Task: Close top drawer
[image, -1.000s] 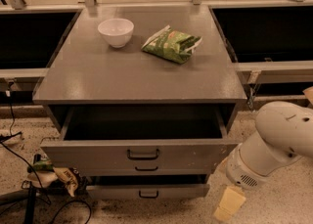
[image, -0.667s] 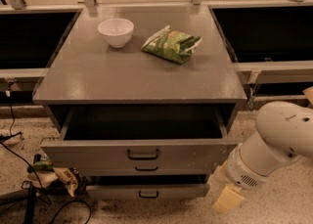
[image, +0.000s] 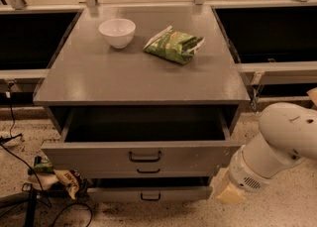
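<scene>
Top drawer (image: 89, 157) stands pulled out below counter (image: 138, 80). Gripper (image: 230, 192) low, just beside its front right corner; open/closed can't tell. Approach step, prob.; next: press front panel straight in.

On the bench (image: 138, 80), a bowl (image: 117, 31) sat back left, a bag (image: 173, 45) just right of it. Under them the top drawer (image: 89, 157) stuck out forward, and the end effector (image: 229, 192) hung low, just right of the drawer's front.
</scene>
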{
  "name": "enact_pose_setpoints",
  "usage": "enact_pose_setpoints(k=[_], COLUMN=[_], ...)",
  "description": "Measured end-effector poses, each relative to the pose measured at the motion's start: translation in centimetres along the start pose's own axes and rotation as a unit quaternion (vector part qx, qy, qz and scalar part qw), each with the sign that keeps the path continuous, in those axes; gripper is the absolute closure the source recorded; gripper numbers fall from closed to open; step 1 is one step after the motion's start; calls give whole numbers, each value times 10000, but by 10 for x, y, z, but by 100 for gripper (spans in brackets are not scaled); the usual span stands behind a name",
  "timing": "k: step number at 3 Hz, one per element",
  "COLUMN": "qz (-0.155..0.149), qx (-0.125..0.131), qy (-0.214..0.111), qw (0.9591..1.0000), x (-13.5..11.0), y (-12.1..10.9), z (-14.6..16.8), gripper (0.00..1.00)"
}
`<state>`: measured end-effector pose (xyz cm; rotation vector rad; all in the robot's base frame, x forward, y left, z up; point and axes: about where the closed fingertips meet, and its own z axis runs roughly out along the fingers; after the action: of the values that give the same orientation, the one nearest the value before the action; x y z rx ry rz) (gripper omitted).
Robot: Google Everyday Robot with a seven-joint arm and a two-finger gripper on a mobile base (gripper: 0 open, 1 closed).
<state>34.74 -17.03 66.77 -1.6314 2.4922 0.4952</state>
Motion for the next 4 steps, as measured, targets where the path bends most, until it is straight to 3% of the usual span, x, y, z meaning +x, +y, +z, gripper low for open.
enact_pose_setpoints(k=[1, 3, 4], qz=[88, 35, 35], qx=[87, 78, 77], qy=[-144, -472, -471], qw=[9998, 9989, 9989], x=[-5, -32, -32], y=[-15, -62, -62], z=[8, 38, 38], gripper=[100, 98, 75])
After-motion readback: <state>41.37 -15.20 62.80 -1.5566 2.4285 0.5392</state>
